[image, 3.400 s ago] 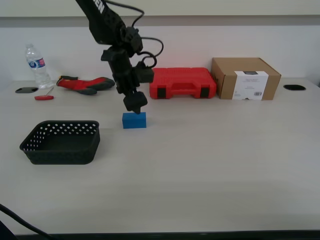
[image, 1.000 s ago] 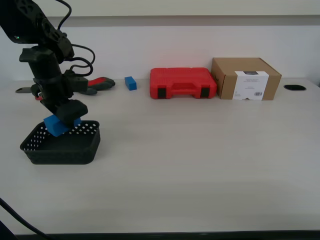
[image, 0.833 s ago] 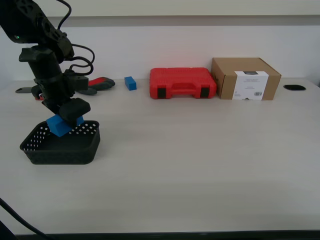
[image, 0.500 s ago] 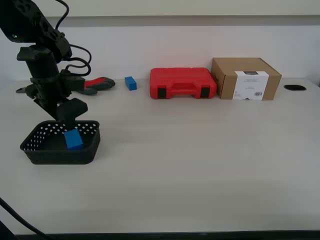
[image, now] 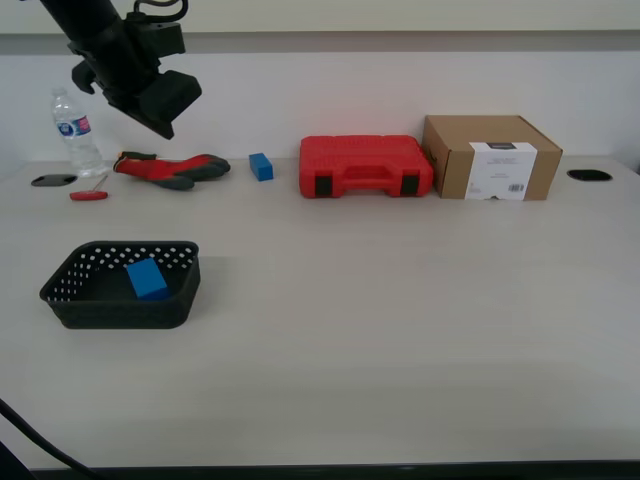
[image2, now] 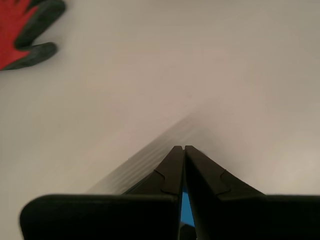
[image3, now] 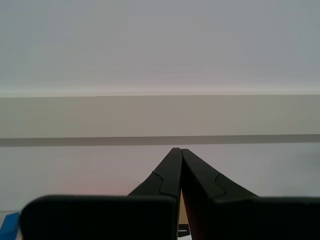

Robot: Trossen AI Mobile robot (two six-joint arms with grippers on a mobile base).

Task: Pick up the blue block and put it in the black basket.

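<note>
Since half a second ago, our first gripper (image: 165,120) has been lifting away from the basket (image: 100,300) and is now hanging high above the glove (image: 170,167) near the table's (image: 400,330) back edge, its jaws pressing together on nothing. The blue block (image: 147,278) is lying inside the basket, slightly tilted, towards the table's front edge on the exterior view's left. Our second gripper (image3: 176,150) is pointing at the wall, jaws also meeting.
</note>
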